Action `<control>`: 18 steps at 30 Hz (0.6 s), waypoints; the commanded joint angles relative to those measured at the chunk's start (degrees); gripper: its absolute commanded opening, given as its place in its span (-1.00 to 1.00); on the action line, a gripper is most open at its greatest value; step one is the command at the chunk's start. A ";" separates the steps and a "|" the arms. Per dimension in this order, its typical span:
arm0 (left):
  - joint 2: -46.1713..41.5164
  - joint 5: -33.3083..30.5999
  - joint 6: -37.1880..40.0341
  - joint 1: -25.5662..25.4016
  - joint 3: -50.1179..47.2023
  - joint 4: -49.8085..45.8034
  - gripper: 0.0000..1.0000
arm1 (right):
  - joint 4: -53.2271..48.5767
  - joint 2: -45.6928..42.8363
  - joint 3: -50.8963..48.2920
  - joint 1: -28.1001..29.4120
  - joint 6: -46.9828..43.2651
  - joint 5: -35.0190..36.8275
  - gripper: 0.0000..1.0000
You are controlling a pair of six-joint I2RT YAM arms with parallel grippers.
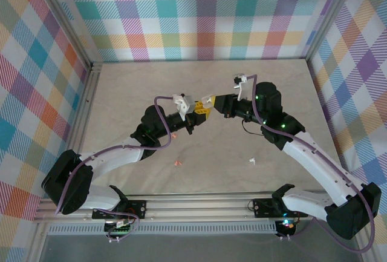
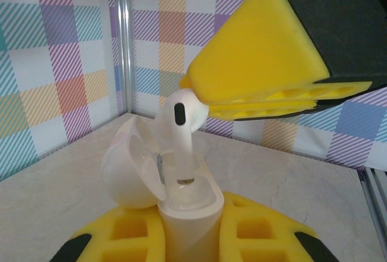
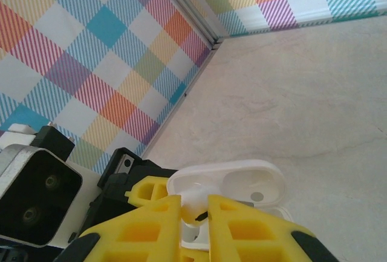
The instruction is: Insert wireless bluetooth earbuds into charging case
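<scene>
Midair, left tool (image 2: 190,241) clamping open case (image 2: 188,210), right tool (image 3: 195,212) pinching white earbud (image 2: 181,117)

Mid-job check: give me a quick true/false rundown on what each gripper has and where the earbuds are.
1. The left gripper holds a white charging case with its lid open. True.
2. The right gripper is empty. False: it pinches a held earbud, which is white.
3. The held earbud's stem points down into the open case. True.
4. Every earbud lying on the table is white. False: two pink earbuds lie there beside one loose white earbud.
</scene>
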 commanded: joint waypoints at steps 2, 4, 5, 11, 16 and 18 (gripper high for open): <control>-1.28 0.19 0.12 -0.23 2.12 0.96 -1.00 | -1.31 -0.16 1.95 0.45 -1.48 -0.87 -0.65; -1.22 0.20 0.12 -0.28 2.19 0.83 -1.00 | -1.82 0.12 2.15 0.45 -1.49 -1.32 -0.65; -1.32 0.12 0.12 -0.21 2.11 0.80 -1.00 | -1.94 0.12 2.17 0.45 -1.57 -1.45 -0.65; -1.22 0.27 0.30 -0.27 2.33 0.62 -1.00 | -3.21 1.16 2.70 0.62 -2.14 -1.81 -0.65; -1.07 0.63 0.29 -0.30 2.43 0.47 -1.00 | -1.90 1.47 1.93 0.98 -1.40 -1.98 -0.65; -1.04 0.66 0.29 -0.31 2.49 0.32 -1.00 | -1.89 1.70 2.07 1.11 -1.61 -2.24 -0.65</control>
